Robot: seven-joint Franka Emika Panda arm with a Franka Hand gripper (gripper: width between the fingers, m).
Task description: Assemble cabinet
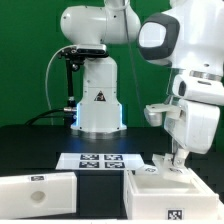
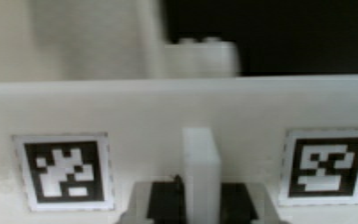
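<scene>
The hand (image 1: 177, 160) hangs straight down over the box (image 1: 165, 196), which sits at the near edge of the desk (image 1: 30, 150), on the exterior view's right. Its tips are at the box's open top, near the back wall. That is the relation that matters: the cabinet's main piece lies directly under the hand, not off to a side, so I judge any coming move to be a short vertical one. Up close, the wrist view shows a separate white panel (image 2: 176, 110) running flat across, with a tag (image 2: 66, 170) on one side and another tag (image 2: 327, 165) on the other. A thin upright rib (image 2: 197, 165) rises between them. Dark shapes that I take for the fingertips (image 2: 155, 202) sit on either side of that rib. They press on it rather than merely straddle it, so the hand is clenched. A loose panel (image 1: 38, 188) stands upright on the desk, apart from the box toward the exterior view's left, its long side running across the view. Behind the box and toward that same side, the marker board (image 1: 98, 160) lies flat. The robot's white base (image 1: 98, 100) stands farther back. The desk is matte black and bare around the parts, and a green backdrop (image 1: 25, 50) closes off the room behind.
</scene>
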